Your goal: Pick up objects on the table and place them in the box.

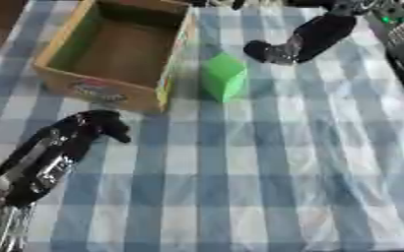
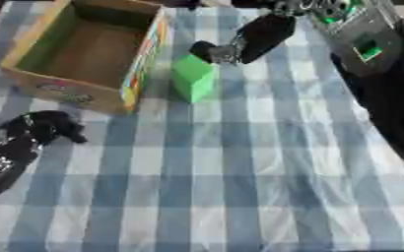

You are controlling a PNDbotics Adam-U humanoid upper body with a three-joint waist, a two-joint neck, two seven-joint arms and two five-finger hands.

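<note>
While upright beside box (image 1: pixel 111 88), green carton (image 1: pixel 223 77), right hand (image 1: pixel 274 51) near

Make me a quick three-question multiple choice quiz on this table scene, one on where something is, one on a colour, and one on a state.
1. Where does the green block stand?
A. inside the box
B. on the checked cloth, to the right of the box
C. in the left hand

2. What colours is the tablecloth?
A. red and yellow
B. plain black
C. blue and white checks

3. What does the open cardboard box hold?
A. nothing visible
B. the green block
C. a stack of plates

Answers:
1 B, it sits on the cloth just off the box's right wall.
2 C, the checks show all over.
3 A, only its bare brown floor shows.
</note>
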